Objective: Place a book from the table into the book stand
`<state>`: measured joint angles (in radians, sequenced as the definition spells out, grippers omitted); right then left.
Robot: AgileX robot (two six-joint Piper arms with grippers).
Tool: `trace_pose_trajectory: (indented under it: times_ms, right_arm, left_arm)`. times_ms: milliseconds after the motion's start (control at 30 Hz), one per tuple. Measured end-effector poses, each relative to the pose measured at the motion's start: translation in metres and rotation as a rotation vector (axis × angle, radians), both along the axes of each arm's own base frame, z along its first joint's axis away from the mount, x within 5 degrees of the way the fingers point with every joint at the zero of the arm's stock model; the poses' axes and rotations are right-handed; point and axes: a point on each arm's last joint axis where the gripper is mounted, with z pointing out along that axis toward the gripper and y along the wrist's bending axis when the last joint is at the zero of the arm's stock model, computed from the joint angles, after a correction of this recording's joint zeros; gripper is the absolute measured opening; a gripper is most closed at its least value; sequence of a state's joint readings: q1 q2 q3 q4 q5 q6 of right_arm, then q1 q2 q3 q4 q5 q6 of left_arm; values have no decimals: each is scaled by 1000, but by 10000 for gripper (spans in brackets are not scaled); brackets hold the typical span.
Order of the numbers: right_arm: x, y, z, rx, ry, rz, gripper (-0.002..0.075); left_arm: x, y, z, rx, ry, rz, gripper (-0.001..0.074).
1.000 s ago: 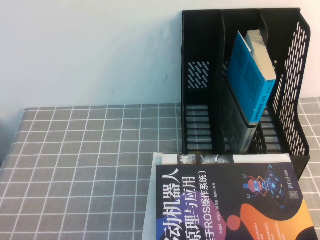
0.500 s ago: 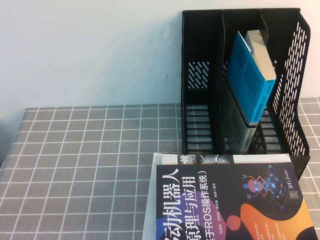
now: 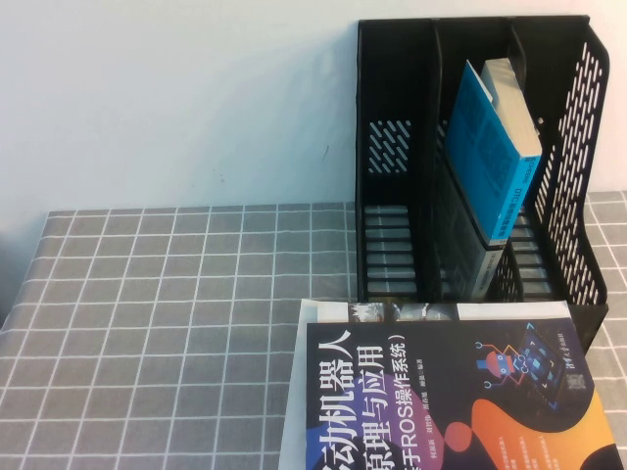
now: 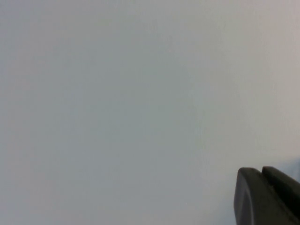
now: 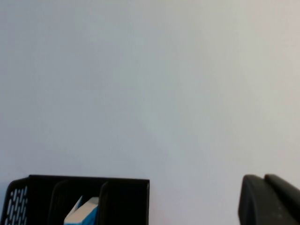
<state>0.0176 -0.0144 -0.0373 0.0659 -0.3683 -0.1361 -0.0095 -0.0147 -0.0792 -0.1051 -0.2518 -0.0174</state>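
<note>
Both jaws sit raised facing the wall, left gripper (image 4: 267, 197) and right gripper (image 5: 269, 199) (opening indiscernible); the book (image 3: 451, 401) lies on the table (image 3: 157, 313) before the book stand (image 3: 392, 147).

the bench (image 3: 167, 294) lies open from 7 to 11 o'clock. at 1 o'clock the book stand (image 3: 392, 147) blocks passage; a blue book (image 3: 490, 157) leans in its middle slot, the slot at its left side stands free. the dark book (image 3: 441, 392) covers 5 o'clock. left hand (image 4: 267, 197) and right hand (image 5: 269, 199) face bare wall.
</note>
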Motion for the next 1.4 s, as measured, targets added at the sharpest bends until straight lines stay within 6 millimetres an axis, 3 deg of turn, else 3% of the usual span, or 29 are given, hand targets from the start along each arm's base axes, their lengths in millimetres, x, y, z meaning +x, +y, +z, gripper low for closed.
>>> trace_pose_trajectory:
  times_ms: [200, 300, 433, 567, 733, 900, 1100, 1400]
  right_arm:
    - [-12, 3, 41, -12, 232, 36, -3]
    - [-12, 5, 54, -15, 391, 54, -3]
    - [-4, 9, 70, 11, 605, 101, -3]
    - [15, 15, 76, 43, 854, 173, -3]
    - [53, 24, 60, 16, 1171, 265, -3]
    - [96, 29, 32, 2, 1386, 336, -3]
    - [139, 40, 1, 14, 1478, 474, -3]
    - [165, 51, -27, 71, 1533, 611, -3]
  left_arm:
    - [-22, -2, 58, 29, 11, -14, 1]
    - [-24, -3, 77, 31, 74, -25, 1]
    - [-7, -7, 84, -47, 307, -93, 1]
    - [19, -18, 75, -187, 600, -220, 1]
    - [47, -39, 59, -256, 864, -446, 1]
    - [73, -56, 49, -271, 980, -657, 1]
    - [104, -68, 36, -428, 1089, -802, 1]
    - [134, -72, 23, -584, 1106, -862, 1]
